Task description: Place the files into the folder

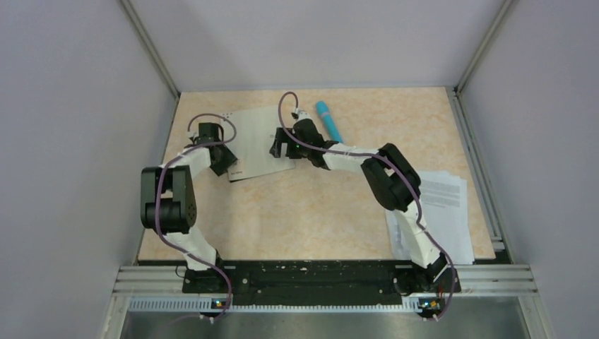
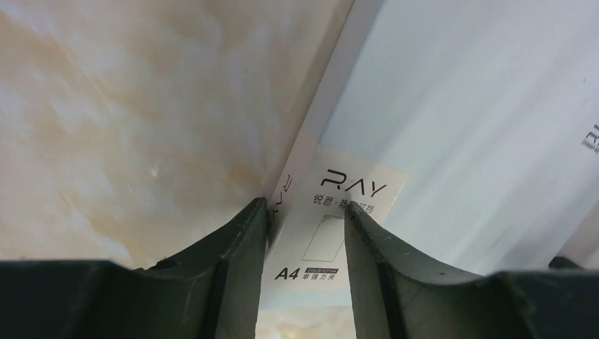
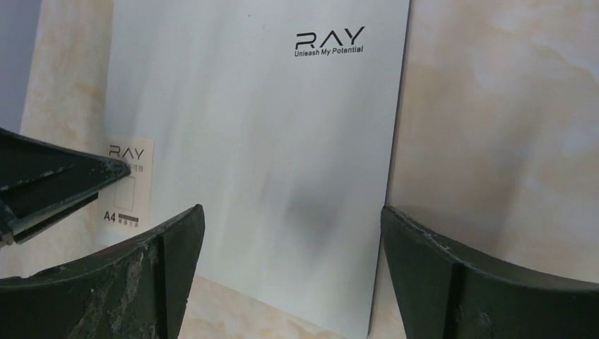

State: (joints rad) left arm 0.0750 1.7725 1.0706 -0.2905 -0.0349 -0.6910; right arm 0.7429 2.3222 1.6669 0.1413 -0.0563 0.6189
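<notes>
Folder [image 1: 258, 138]: found closed and flat on the far-left part of the tabletop [image 1: 318, 205], grey cover uppermost. Its long axis runs near to far, slightly skewed. The printed logo sits about midway along the cover and reads upright from the robot's side. The spine lies on the left and the free edge on the right. A small A4 label [image 2: 353, 187] is noted at the near-left corner.

Left claw [image 1: 226, 167]: placed at that near-left corner. Its fingers are drawn close, with a narrow gap left between them. The spine edge and the label are seen in that gap. It cannot be told whether the edge is actually gripped. The placement is judged to be for steadying the spine side.

Right claw [image 3: 291, 208]: spread wide, nothing held. It is positioned low over the near-right part of the cover, with the free edge lying just inside its right finger. This is judged to be a set-up for lifting the cover while the spine is steadied.

Files [image 1: 445, 201]: lying on the near-right part of the tabletop, well apart from the folder and partly hidden under the right arm. The long axis runs roughly near to far, slightly tilted, with print visible toward the far end. The sheets are not yet in the folder.

A blue pen-like stick [image 1: 329, 120] is noted just beyond the right claw, not touched.
</notes>
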